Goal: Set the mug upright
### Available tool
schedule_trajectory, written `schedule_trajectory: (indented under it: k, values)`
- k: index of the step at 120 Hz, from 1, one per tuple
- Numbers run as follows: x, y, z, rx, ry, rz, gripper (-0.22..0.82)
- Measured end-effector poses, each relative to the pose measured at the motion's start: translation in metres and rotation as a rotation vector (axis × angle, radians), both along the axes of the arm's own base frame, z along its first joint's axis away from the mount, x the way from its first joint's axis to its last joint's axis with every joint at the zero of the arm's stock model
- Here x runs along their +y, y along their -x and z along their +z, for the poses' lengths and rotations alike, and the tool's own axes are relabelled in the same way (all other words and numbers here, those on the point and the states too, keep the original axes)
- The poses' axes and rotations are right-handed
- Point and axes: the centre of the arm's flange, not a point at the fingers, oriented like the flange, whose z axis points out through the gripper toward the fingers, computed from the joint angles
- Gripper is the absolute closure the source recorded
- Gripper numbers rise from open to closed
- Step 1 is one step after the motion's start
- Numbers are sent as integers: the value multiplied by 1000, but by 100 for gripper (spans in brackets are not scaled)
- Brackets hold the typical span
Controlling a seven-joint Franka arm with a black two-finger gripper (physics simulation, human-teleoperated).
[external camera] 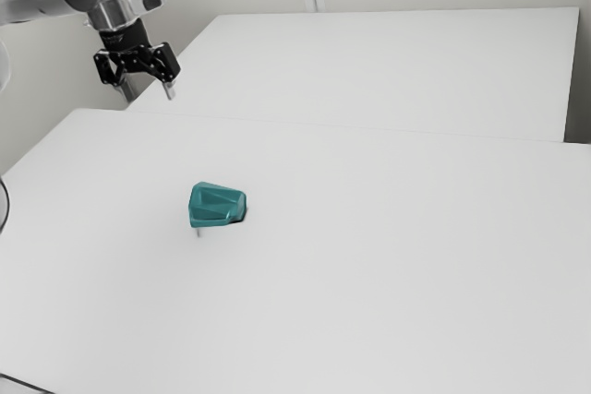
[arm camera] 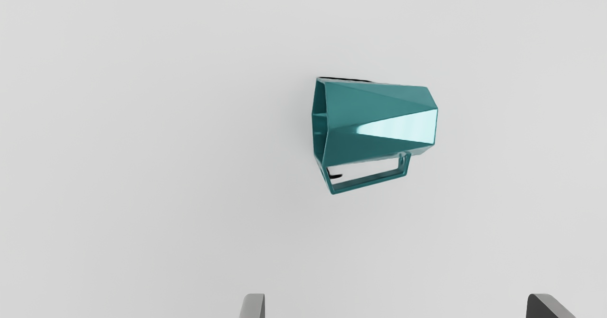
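High at the exterior view's upper left hangs the black gripper (external camera: 148, 91), well above the table and apart from the mug. A faceted teal mug (external camera: 215, 205) lies on its side on the white table. In the wrist view the mug (arm camera: 379, 123) shows its open mouth at one end, its narrower base at the other and an angular handle along one side. The gripper (arm camera: 396, 304) is open there, its two fingertips wide apart with nothing between them. The mug's inside is mostly hidden.
The white table (external camera: 369, 274) carries the mug. Behind it, a second white surface (external camera: 388, 71) extends toward the back wall. A thin dark cable (external camera: 26, 383) shows at the exterior view's left edge.
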Motion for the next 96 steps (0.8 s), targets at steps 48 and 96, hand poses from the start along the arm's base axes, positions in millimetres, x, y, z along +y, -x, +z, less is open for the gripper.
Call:
schedule_trajectory:
  k: [48,96]
  values:
    - [72,26,-147,20,329,180,0]
    - [106,41,-226,-246,606,80,0]
